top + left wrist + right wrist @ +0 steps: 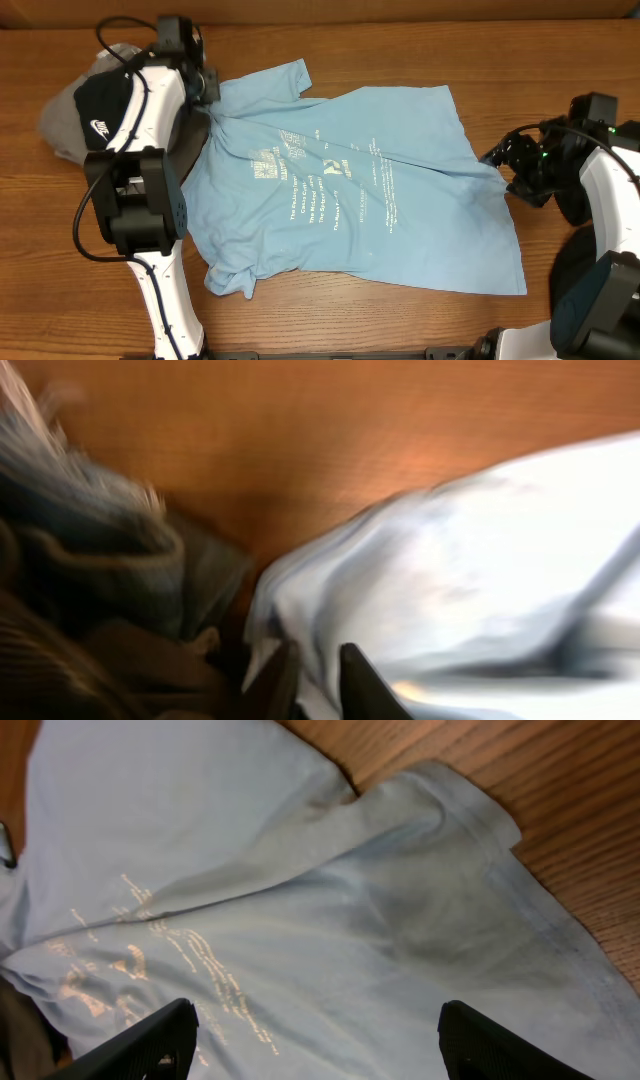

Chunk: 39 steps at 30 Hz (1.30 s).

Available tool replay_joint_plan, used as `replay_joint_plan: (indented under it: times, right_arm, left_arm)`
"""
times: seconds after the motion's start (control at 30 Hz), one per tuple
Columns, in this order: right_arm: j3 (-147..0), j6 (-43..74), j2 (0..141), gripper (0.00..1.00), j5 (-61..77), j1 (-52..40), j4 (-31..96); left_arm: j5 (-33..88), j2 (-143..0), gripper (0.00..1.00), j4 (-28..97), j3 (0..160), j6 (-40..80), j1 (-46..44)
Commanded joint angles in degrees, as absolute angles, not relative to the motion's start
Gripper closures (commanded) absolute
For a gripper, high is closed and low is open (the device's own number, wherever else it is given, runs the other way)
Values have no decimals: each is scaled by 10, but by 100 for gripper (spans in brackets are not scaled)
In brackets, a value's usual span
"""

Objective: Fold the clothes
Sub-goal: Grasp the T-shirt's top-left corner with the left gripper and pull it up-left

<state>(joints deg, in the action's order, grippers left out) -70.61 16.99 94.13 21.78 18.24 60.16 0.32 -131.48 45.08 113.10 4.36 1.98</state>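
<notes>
Blue T-shirt (one, spread out) — left pincer opens near its collar, right pincer gapes wide.

worktop: brown wood, grain running left to right; a paler strip borders its far edge.

light blue T-shirt, spread flat, lettering up
</notes>
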Motion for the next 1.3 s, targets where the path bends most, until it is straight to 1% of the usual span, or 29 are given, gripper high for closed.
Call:
replay_joint_plan:
  times: [0.0,0.07,0.1,0.13,0.23,0.33,0.4,0.47,0.6,0.67,0.73,0.8,0.83,0.9,0.93,1.0,1.03,1.07,1.17,1.27]
  right_arm:
    - [-692,180,933,20,184,180,587]
    - [-690,180,933,19,158,180,580]
    - [-689,180,933,19,138,180,572]
    - [-689,180,934,20,122,180,566]
    - [-688,180,935,27,82,180,553]
    - [-684,183,939,28,79,180,587]
    - [-680,201,944,29,73,180,613]
    - [-663,222,947,32,72,180,620]
    - [-595,263,948,32,43,180,585]
    - [-560,271,950,18,47,180,558]
    - [-528,271,950,13,48,180,532]
    - [-503,271,950,13,47,180,509]
    - [-493,272,950,19,47,180,500]
    - [-476,294,950,39,48,180,493]
    - [-469,305,950,47,48,180,493]
    - [-461,314,950,69,56,180,510]
    - [-461,321,950,78,63,180,530]
    - [-461,322,950,82,74,180,548]
    - [-461,325,946,87,108,180,609]
    - [-461,335,925,90,108,180,653]
  left_arm:
    - [52,-1284,78,481,1197,51,8]
    - [57,-1270,77,505,1223,51,6]
    - [65,-1259,72,525,1242,51,6]
    - [73,-1250,71,541,1255,51,6]
    - [81,-1216,70,584,1282,50,6]
    - [91,-1168,68,625,1294,46,6]
    - [90,-1134,67,648,1294,33,6]
    - [90,-1103,64,668,1294,23,6]
    - [90,-1044,57,708,1294,21,6]
    - [89,-1022,51,727,1294,21,6]
    - [88,-1005,45,746,1294,20,6]
    - [88,-991,44,767,1294,15,6]
    - [88,-986,43,778,1294,14,6]
    - [88,-978,43,799,1294,12,6]
    - [84,-977,43,809,1294,12,6]
    - [83,-975,44,825,1294,4,6]
    - [84,-975,44,830,1294,-1,6]
    - [83,-975,44,836,1294,-4,6]
    - [84,-975,44,846,1294,-5,6]
    - [84,-974,44,849,1294,-5,6]
